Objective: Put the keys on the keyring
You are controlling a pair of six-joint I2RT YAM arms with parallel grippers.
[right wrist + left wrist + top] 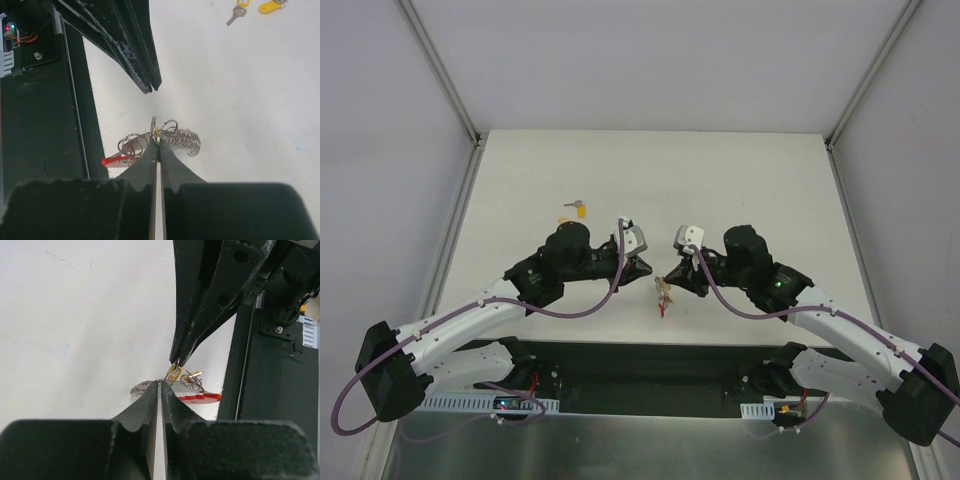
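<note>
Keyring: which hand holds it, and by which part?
Right hand pinches a thin wire loop of the keyring; left hand is shut beside it, hold unclear.

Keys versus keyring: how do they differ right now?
The keys lie loose far out on the table, touched by nothing; the keyring is nipped in the shut right pincer. The keys carry yellow heads; the keyring has a red clip and a silvery coil. Both are partly silver metal.
</note>
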